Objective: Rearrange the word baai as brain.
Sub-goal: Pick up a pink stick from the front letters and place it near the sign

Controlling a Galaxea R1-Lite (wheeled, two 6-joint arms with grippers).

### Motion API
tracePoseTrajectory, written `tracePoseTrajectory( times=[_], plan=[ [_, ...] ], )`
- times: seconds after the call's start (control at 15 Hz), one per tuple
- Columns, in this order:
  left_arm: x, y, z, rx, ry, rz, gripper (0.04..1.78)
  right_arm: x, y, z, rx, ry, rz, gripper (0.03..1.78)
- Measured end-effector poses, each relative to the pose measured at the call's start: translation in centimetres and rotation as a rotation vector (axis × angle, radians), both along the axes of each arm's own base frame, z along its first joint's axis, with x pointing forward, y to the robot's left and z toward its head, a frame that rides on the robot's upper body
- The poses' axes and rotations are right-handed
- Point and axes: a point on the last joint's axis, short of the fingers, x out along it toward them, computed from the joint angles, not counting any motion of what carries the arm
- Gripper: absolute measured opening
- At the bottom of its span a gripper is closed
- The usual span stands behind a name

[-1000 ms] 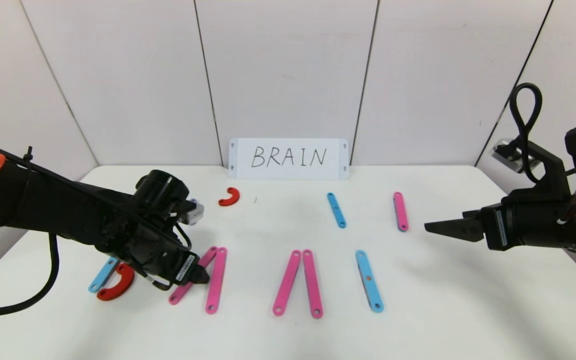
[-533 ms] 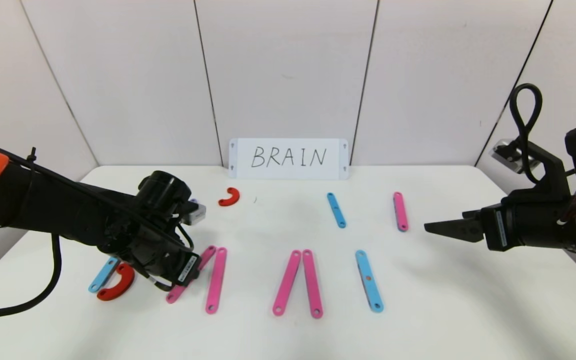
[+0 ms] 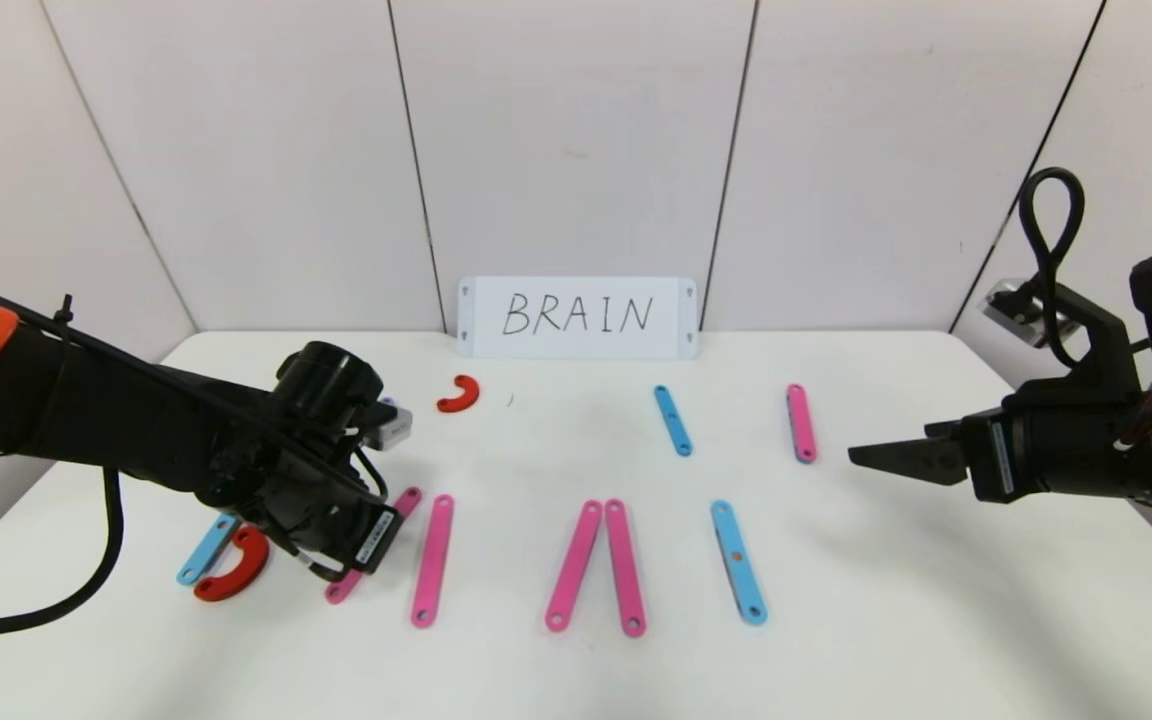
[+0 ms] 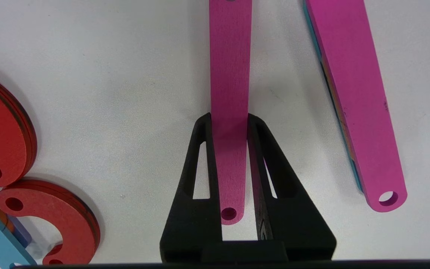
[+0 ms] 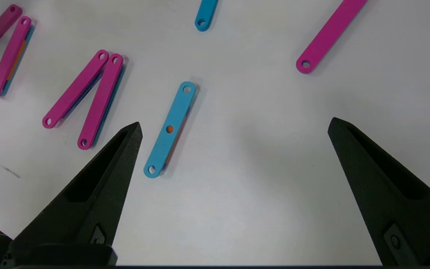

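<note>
Left gripper (image 4: 229,119) clamped on pink strip (image 4: 230,74) at lower left of table (image 3: 886,620) — right gripper (image 5: 233,127), jaws wide, hovering at right edge.

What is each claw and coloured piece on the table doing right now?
Left gripper: shut on the slanted pink strip.
Right gripper: open, hovering, holding nothing.
Neighbouring pink strip: flat, loose.
Pink pair: flat, tops touching.
Red curves: flat, untouched.
</note>
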Motion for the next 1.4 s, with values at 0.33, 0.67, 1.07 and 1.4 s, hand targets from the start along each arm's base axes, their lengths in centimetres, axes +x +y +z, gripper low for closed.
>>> tracePoseTrajectory(
  times=[0.33,0.67,1.07,1.4],
  plan=[
    [0.7,0.5,3.0,-0.03,-0.101,0.02,0.28,-0.1,0.0,0.1,0.002,-0.002,0.001,1.74],
    [3.5,3.0,7.9,-0.056,-0.239,0.108,0.28,-0.2,0.0,0.1,0.004,-0.002,-0.001,1.74],
    [9.4,6.7,9.3,-0.053,-0.309,0.229,0.28,-0.2,0.0,0.0,0.003,0.001,-0.001,1.74],
    [13.7,9.0,7.0,-0.042,-0.281,0.292,0.28,-0.2,0.0,0.0,0.002,0.002,0.0,1.74]
  ],
)
